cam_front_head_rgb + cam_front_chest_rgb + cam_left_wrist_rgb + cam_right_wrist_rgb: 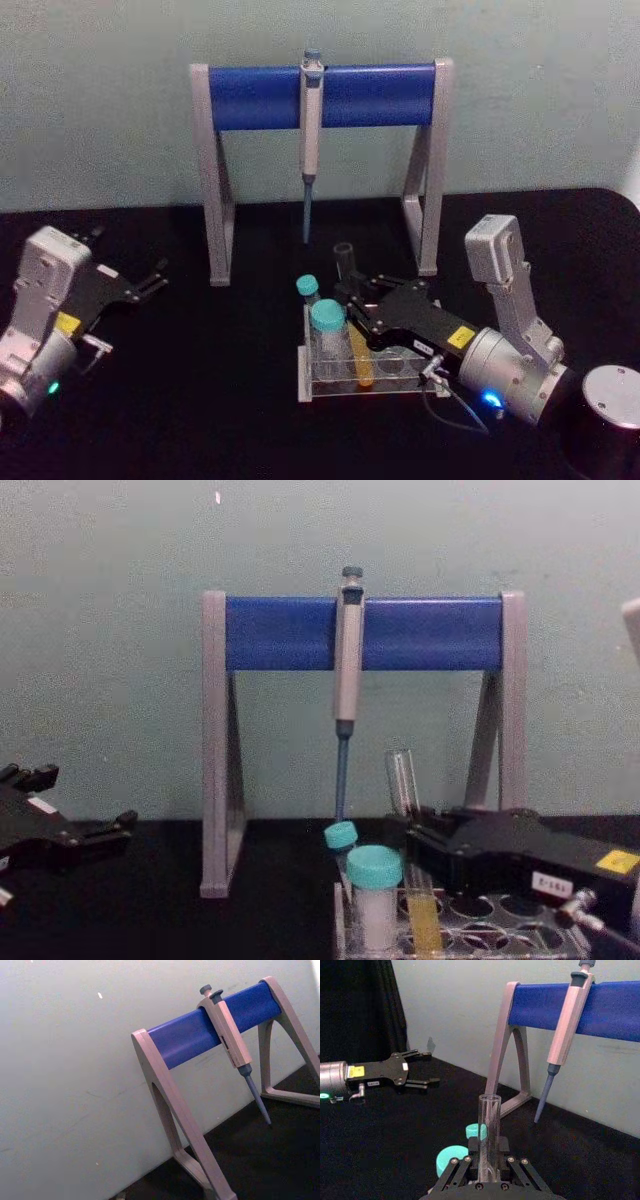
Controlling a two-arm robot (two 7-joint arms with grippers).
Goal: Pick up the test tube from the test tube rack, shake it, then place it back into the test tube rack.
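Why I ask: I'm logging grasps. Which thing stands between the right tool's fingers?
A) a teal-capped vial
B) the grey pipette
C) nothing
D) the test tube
D: the right wrist view shows the test tube upright between the right tool's fingers, its yellow end down in the test tube rack; the left tool lies open, far off on the left.

head view high, looking down; chest view low, level; all four share pipette stand (pixel 250 97).
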